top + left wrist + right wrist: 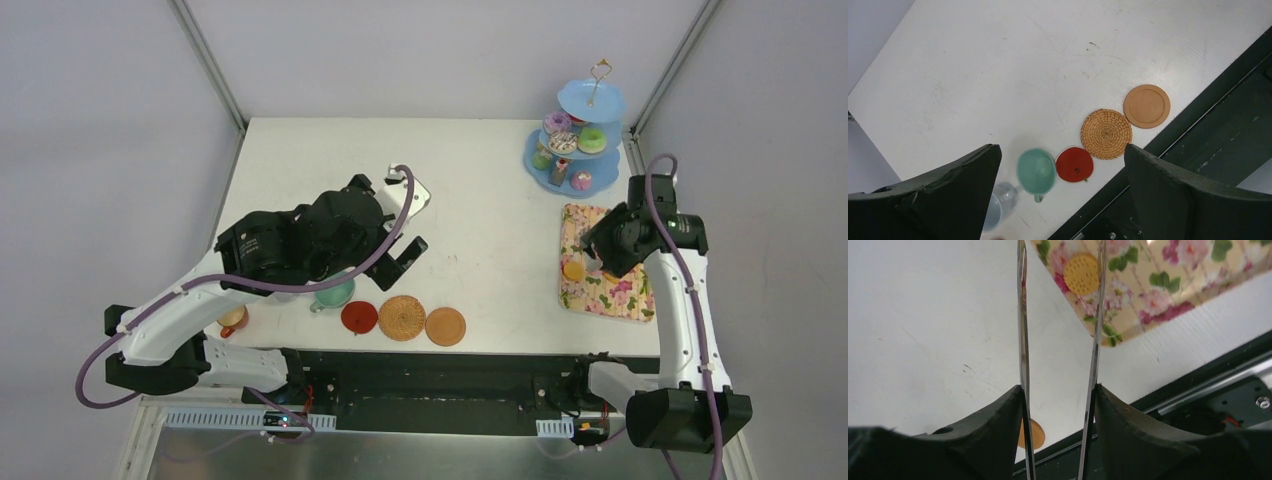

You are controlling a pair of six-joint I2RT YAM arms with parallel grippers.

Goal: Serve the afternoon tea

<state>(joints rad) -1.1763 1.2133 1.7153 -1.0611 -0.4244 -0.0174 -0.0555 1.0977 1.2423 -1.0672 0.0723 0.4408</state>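
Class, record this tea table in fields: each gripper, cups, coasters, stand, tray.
Left gripper: jaws open, empty
Right gripper: jaws part open, holding tongs
Cups: mint cup beside red coaster; orange cup at near left edge; none on a coaster
Coasters: red coaster, woven coaster, wooden coaster in a row, bare
Stand: far right corner, holds donuts
Tray: right side, one biscuit on it

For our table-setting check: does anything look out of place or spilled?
The mint cup stands beside the red coaster, not on it; the woven coaster and wooden coaster are bare too. Nothing looks spilled.
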